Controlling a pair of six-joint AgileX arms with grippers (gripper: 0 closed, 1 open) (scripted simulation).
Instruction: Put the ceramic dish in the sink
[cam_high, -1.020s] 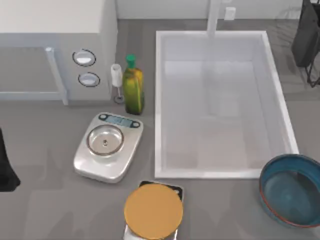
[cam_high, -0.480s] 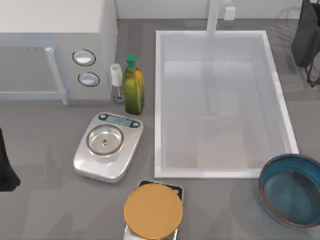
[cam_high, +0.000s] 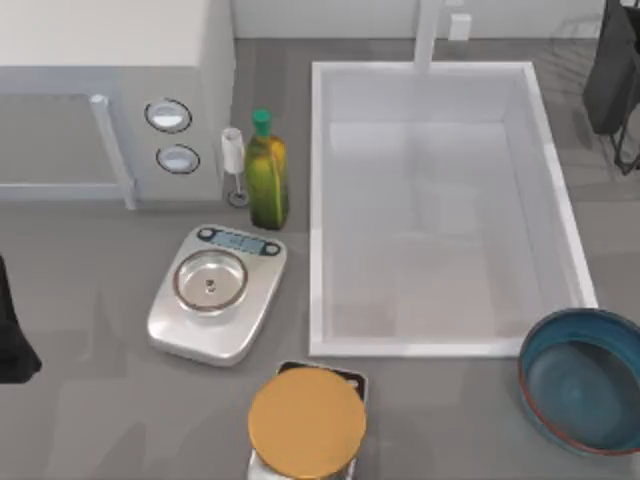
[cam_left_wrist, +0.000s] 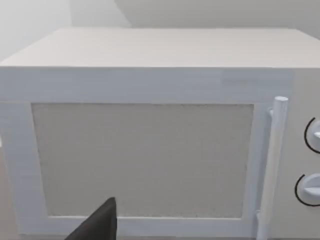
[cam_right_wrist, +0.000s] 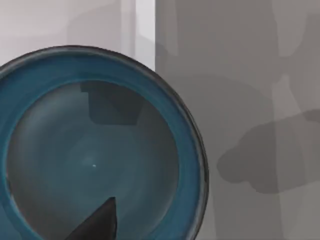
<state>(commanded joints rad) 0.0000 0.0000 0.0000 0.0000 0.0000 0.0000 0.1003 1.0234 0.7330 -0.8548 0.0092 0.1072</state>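
Beside one sink (cam_high: 320, 200), one ceramic dish (cam_high: 580, 385)

No displacement is seen in the top view between the earlier pictures and now, not even at the lower right corner of the table: the ceramic dish (cam_high: 583, 381) is drawn just where it is a second ago, its near rim sitting no closer to the picture's bottom edge. No other object is found in a different place either, and the dark shapes of the arm at the left edge and the black object in the upper right corner are outlined as before. No difference in contact or tilt of the dish is detected.
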